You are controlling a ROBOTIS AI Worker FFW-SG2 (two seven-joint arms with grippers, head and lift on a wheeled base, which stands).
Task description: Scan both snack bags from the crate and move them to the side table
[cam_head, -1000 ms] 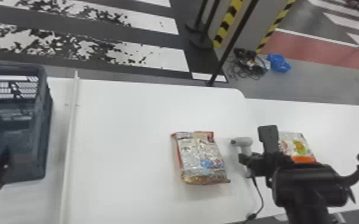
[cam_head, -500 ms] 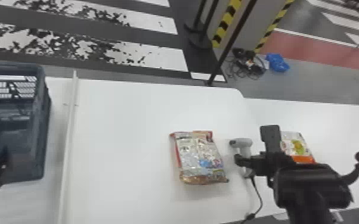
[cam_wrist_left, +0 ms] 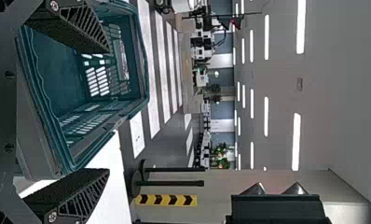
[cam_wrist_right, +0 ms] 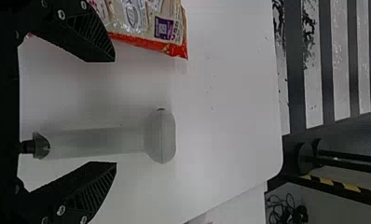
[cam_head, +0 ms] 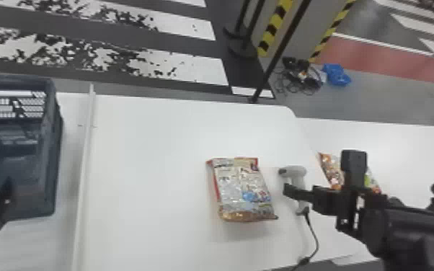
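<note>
One snack bag (cam_head: pixel 243 191) lies flat on the white table; the scanner (cam_head: pixel 296 180) stands just right of it. A second snack bag (cam_head: pixel 331 171) lies on the side table (cam_head: pixel 400 144), partly behind my right gripper (cam_head: pixel 295 196), which is over the scanner. In the right wrist view, my right gripper (cam_wrist_right: pixel 116 112) is open, the scanner (cam_wrist_right: pixel 160 135) between and beyond its fingers, not gripped. My left gripper (cam_head: pixel 1 205) is at the crate (cam_head: pixel 52 151); in the left wrist view, the left gripper (cam_wrist_left: pixel 109 112) is open with the crate (cam_wrist_left: pixel 141 70) beyond it.
A pale raised strip (cam_head: pixel 83 173) runs between the crate and the bag on the table. The scanner's cable (cam_head: pixel 315 234) trails to the front edge. A black pole (cam_head: pixel 277 54) stands behind the table, with cables (cam_head: pixel 301 77) and a blue item (cam_head: pixel 336 75) on the floor.
My right gripper has risen and shifted slightly right, then changed angle a little, and more of the bag on the side table shows. The left arm and near bag look unmoved.
</note>
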